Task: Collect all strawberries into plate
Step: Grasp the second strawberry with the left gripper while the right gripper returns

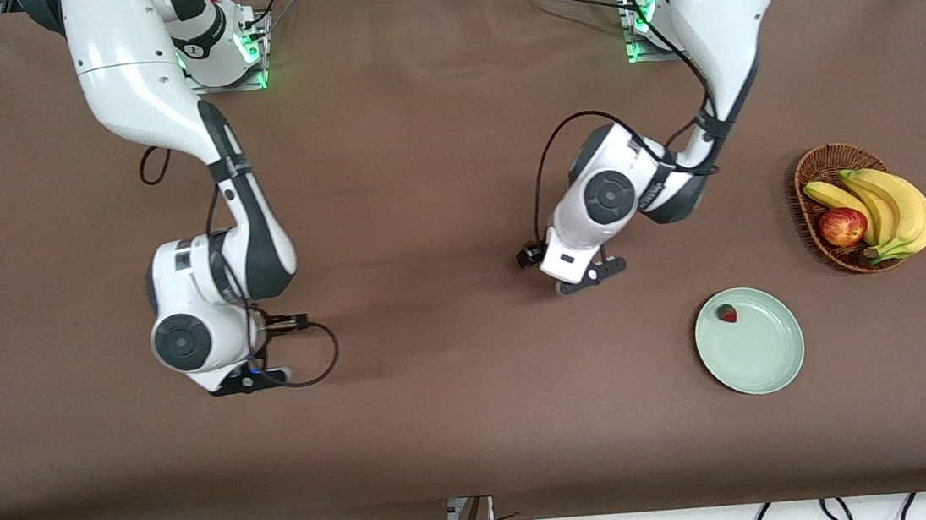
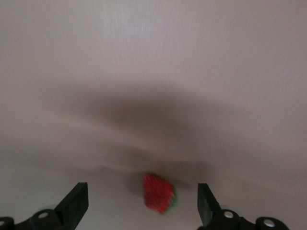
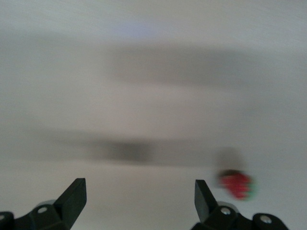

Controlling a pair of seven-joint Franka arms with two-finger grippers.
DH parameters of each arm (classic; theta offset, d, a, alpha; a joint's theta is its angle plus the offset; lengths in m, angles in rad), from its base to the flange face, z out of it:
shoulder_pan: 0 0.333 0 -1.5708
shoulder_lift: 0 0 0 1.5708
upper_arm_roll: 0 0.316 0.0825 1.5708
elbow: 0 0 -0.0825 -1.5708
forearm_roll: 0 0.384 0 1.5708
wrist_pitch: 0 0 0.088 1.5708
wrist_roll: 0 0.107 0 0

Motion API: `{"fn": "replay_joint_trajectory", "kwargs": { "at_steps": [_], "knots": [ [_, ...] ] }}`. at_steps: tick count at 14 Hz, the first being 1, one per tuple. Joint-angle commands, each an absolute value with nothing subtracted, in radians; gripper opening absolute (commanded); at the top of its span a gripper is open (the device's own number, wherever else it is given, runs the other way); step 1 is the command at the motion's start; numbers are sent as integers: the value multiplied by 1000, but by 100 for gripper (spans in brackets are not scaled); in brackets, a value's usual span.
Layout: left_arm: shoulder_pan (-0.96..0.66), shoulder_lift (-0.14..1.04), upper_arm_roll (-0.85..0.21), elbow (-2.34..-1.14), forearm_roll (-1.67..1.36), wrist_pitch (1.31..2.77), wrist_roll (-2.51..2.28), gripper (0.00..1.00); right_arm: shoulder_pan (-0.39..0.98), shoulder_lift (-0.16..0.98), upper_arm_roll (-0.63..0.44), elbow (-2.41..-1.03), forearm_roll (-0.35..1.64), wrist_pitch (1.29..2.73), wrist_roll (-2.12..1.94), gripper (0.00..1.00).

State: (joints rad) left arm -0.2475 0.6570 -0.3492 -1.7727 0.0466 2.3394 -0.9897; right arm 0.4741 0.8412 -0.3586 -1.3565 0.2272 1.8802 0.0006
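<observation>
**A:** Where do the strawberries lie?

**B:** One tiny red strawberry with a green top already rests in the round pale mint-green plate, at the plate's upper left in the front view, lower right of that frame. A second small red berry shows low in the middle of the left wrist view, lying on the brown cloth-covered desk between the two dark fingertips. A third red berry sits at the lower right of the right wrist view, just outside one fingertip.

**A:** Why are the arms placed so?

**B:** I judge each hovers low over its own berry to pick it. The left gripper has its jaws spread wide with the berry between them, so it looks lined up for a grasp. The right gripper, at the lower left of the front view, also has jaws apart and holds nothing; its berry lies off to one side, so it likely needs a sideways shift first.

**A:** And the rest?

**B:** A brown wicker basket with yellow bananas and a red apple stands at the right of the front view, above the plate, apart from the task.
</observation>
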Motion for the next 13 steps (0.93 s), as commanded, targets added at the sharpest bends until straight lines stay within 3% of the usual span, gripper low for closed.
{"fn": "replay_joint_trajectory", "kwargs": {
  "at_steps": [1,6,7,10,11,13],
  "knots": [
    [-281,663,-337,-1784,48,2387,-1085,100,488,772,-417,-1536,230,1994,-144,100],
    [-281,681,-336,-1792,129,2395,-1085,99,486,709,-422,-1687,230,2112,-172,100],
    [-281,683,-336,-1792,129,2395,-1081,95,486,700,-423,-1718,232,2138,-198,100],
    [-278,689,-337,-1792,130,2395,-1063,63,483,667,-423,-1792,233,2213,-222,100],
    [-279,692,-337,-1792,129,2395,-1063,57,474,667,-423,-1792,233,2218,-239,98],
    [-279,693,-337,-1795,129,2396,-1063,34,440,669,-422,-1792,248,2218,-285,79]
  ]
}}
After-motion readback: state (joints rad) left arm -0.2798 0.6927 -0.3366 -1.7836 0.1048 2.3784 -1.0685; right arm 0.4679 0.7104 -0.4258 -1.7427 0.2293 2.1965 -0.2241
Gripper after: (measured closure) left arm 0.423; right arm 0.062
